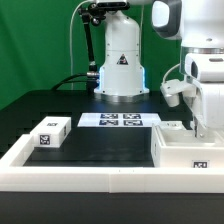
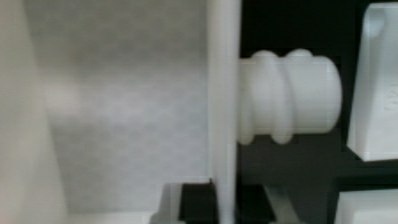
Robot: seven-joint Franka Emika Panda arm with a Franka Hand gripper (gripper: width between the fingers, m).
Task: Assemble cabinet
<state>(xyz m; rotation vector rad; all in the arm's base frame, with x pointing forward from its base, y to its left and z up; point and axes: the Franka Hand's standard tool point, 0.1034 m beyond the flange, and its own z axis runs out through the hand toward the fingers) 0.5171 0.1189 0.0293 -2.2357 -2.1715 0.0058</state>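
Observation:
The cabinet [image 1: 183, 148], a large white box with a marker tag on its front, stands on the exterior view's right. My gripper [image 1: 204, 127] reaches down onto its far right part. In the wrist view my gripper [image 2: 222, 192] is shut on a thin white wall of the cabinet [image 2: 221, 90], with one dark finger [image 2: 192, 198] on each side of it. A ribbed white knob [image 2: 292, 94] sticks out from that wall. The broad pale surface of the cabinet fills one side of the wrist view.
A small white tagged block [image 1: 50, 133] lies on the exterior view's left. The marker board [image 1: 120, 121] lies at the middle back, before the robot's base [image 1: 120, 62]. A long low white border rail [image 1: 95, 176] runs along the front. Another white piece [image 2: 377, 120] lies beyond the knob.

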